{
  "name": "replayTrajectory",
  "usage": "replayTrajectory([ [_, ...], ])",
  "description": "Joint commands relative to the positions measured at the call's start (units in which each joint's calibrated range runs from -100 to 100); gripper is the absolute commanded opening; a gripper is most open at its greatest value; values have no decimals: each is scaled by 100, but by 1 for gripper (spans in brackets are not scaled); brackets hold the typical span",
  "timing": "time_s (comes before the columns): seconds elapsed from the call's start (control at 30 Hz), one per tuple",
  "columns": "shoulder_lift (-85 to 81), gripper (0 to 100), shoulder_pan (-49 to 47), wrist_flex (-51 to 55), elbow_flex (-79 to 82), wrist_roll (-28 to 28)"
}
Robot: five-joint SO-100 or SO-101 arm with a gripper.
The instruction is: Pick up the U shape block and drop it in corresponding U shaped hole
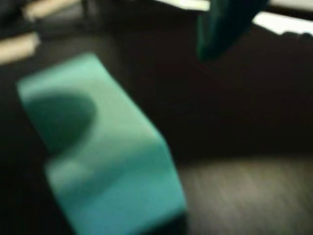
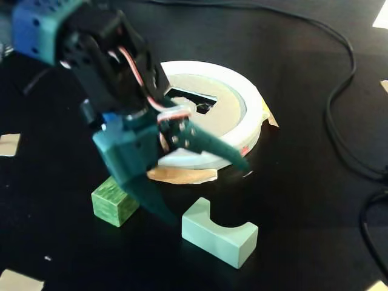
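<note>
Currently gripper (image 2: 200, 191) spread wide, empty, hovering just above table. We see U block (image 2: 219, 232) lying at its 5 o'clock, notch up; green cube (image 2: 114, 202) at 9. We judge: straddle block's flat sides, descend, clamp, then carry to white sorter lid (image 2: 248, 100).

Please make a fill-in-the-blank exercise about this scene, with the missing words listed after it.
1. The gripper is ____, with its two fingers spread apart.
2. The pale green U-shaped block lies on the black ____.
3. Left of it in the fixed view stands a darker ____ cube.
4. The white round container has a cardboard lid with a cut-out ____ in it.

Missing words: open; table; green; hole
</note>
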Motion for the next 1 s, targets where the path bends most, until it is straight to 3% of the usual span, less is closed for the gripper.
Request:
replayTrajectory([
  [0.0, 314, 95, -82, 158, -743, 83],
  [0.27, 1094, 95, 80, 158, -1325, 59],
  [0.37, 1264, 90, 105, 158, -1544, 39],
  [0.57, 1389, 47, 155, 168, -1681, 29],
  [0.63, 1389, 38, 155, 168, -1681, 29],
  [0.97, 1335, 16, 155, 168, -1672, 29],
])
